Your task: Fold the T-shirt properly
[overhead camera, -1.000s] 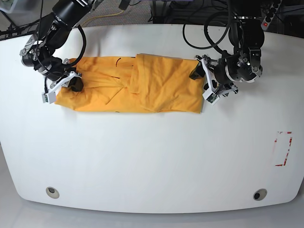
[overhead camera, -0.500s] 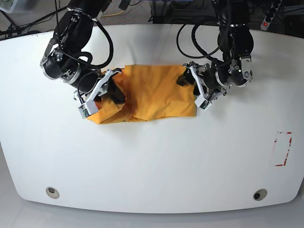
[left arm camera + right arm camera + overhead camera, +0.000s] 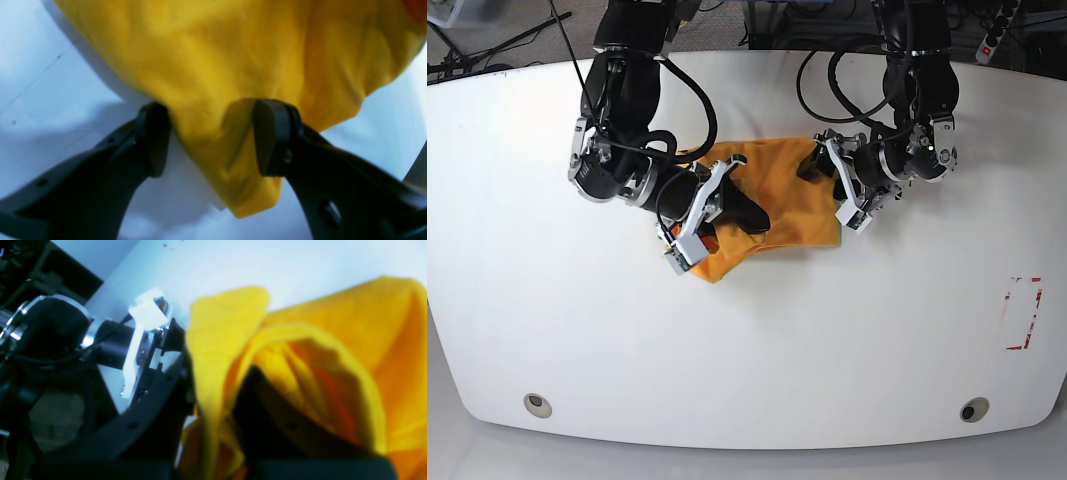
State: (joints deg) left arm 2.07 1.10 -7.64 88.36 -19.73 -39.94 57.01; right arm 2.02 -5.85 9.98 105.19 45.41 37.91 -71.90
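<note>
The orange-yellow T-shirt [image 3: 772, 200] lies bunched and partly folded over at the middle back of the white table [image 3: 727, 340]. My right gripper [image 3: 714, 215] is shut on a fold of the T-shirt [image 3: 213, 350] and holds it above the rest of the cloth. My left gripper [image 3: 832, 190] sits at the shirt's right edge. In the left wrist view its fingers [image 3: 273, 136] stand apart, with a corner of the T-shirt [image 3: 227, 83] between them on the table. The neck markings are hidden.
A red-marked rectangle [image 3: 1024, 313] is on the table at the right. Two round holes [image 3: 538, 405] [image 3: 973, 409] sit near the front edge. Cables hang behind the table's back edge. The left arm's white camera mount [image 3: 146, 316] shows close to the right gripper.
My right gripper has carried the shirt's left side further right and over the rest, so the shirt looks shorter and more bunched. The left arm has hardly moved.
</note>
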